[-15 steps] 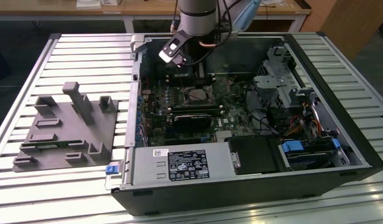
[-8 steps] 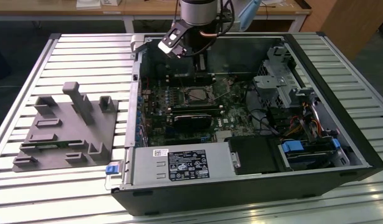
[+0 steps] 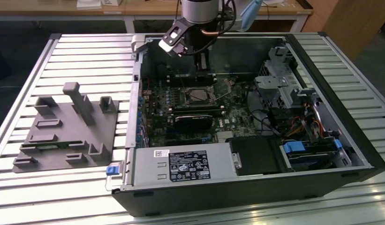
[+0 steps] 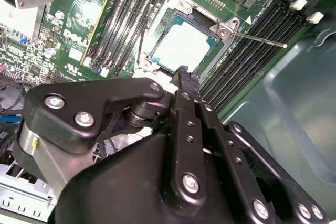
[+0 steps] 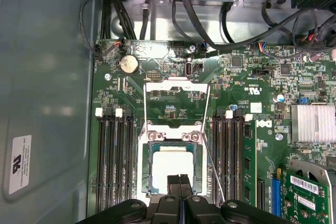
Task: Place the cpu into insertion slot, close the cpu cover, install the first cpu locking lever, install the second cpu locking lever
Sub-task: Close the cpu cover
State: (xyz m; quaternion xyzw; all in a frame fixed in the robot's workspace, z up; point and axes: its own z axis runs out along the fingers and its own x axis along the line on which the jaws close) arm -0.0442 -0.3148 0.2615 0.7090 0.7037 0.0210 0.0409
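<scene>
Since the cpu (image 5: 172,169) already lies flat in the insertion slot (image 5: 149,156) with its pale top up, the gripper (image 5: 179,179) has nothing to carry. Its jaws are pressed together and empty, forming a narrow tip that looks better suited to pushing than grasping, and it hangs just above one edge of the slot. The cpu cover (image 5: 176,81) appears swung back off the slot, leaving the chip exposed. A thin locking lever (image 4: 257,39) juts out unlatched beside it.
</scene>
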